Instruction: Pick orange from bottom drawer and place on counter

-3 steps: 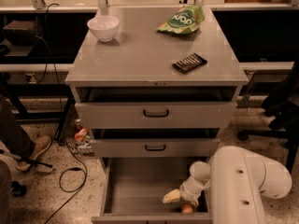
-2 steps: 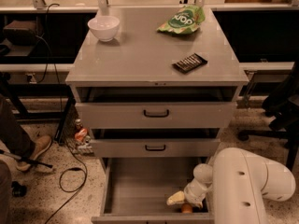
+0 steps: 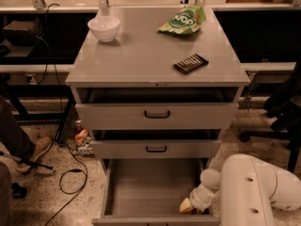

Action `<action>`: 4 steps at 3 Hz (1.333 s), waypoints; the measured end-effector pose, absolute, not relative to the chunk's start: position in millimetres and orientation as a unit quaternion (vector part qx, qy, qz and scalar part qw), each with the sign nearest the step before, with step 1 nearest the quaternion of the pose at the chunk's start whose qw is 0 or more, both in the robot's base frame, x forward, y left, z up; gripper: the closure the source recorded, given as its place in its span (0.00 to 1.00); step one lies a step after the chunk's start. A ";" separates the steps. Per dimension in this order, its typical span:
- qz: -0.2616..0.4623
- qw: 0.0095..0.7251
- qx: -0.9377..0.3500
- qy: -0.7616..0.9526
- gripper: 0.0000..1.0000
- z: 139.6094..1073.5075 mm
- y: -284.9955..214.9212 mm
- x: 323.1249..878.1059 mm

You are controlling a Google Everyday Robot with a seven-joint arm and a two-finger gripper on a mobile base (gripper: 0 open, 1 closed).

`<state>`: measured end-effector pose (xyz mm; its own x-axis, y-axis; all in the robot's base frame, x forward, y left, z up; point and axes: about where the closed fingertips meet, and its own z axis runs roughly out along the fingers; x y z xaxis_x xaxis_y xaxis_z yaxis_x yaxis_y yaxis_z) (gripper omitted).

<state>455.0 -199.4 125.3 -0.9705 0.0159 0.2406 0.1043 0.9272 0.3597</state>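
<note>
The bottom drawer (image 3: 141, 187) is pulled open and shows its plain grey tray. My gripper (image 3: 188, 205) reaches down into the drawer's front right corner, at the end of the white arm (image 3: 254, 192). A small orange-brown patch (image 3: 196, 211) shows right under the gripper; I cannot tell whether it is the orange or whether the gripper holds it. The counter (image 3: 136, 55) is the grey cabinet top, above and behind the gripper.
On the counter stand a white bowl (image 3: 104, 28) at the back left, a green snack bag (image 3: 182, 20) at the back right and a dark bar (image 3: 190, 63) near the front right. The two upper drawers (image 3: 156, 114) stand slightly ajar. A person's shoe (image 3: 35, 150) and cables lie on the floor at left.
The gripper has moved right and a little lower, into the drawer's front right corner. Less of the arm now covers it.
</note>
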 end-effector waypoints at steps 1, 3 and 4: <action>-0.196 0.123 -0.034 -0.972 0.72 121.4 -199.4 448.7; -0.229 0.066 0.009 -0.971 1.00 172.1 -198.1 451.7; -0.236 0.017 0.038 -0.971 1.00 223.9 -204.4 450.4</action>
